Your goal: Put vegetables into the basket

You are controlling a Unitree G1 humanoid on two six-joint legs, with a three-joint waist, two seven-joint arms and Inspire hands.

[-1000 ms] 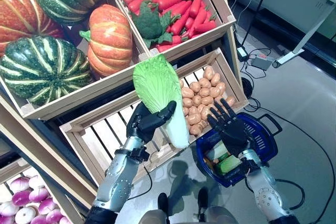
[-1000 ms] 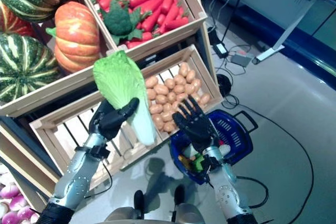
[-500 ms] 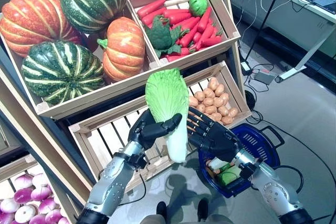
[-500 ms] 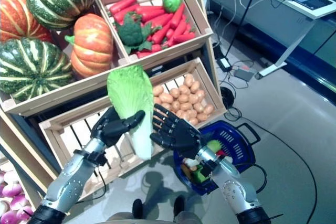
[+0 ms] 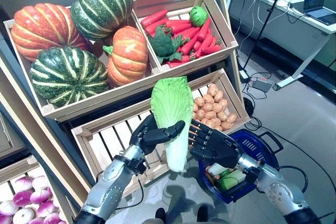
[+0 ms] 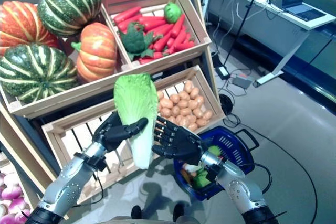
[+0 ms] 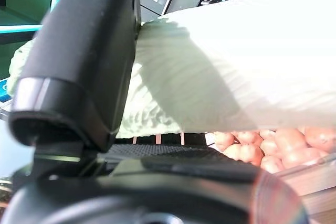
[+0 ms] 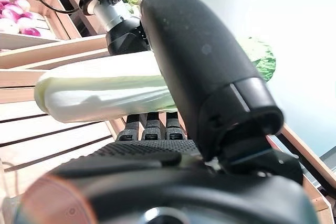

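My left hand [image 5: 149, 135] is shut on a long napa cabbage [image 5: 170, 108], green leaves up and white stalk down, and holds it upright in front of the stand's lower crate. My right hand [image 5: 215, 148] is open, its straight, spread fingers against the right side of the cabbage's lower half. The blue basket [image 5: 268, 153] stands on the floor at the lower right, just beyond the right hand, with green and white vegetables [image 5: 226, 177] in it. The left wrist view shows the thumb [image 7: 79, 61] over the cabbage [image 7: 236, 61]. The right wrist view shows the cabbage [image 8: 100, 87] past the fingers.
A wooden stand [image 5: 79, 129] with slanted crates rises behind both hands; the lower crate's front rail is close under the cabbage. Small brown potatoes [image 5: 210, 108] lie right behind the right hand. Cables and a power brick [image 5: 260, 82] lie on the floor by a desk.
My right hand has swung left from above the basket to the cabbage's side. The left hand still holds the cabbage. The camera has tilted, so the whole scene has shifted down.
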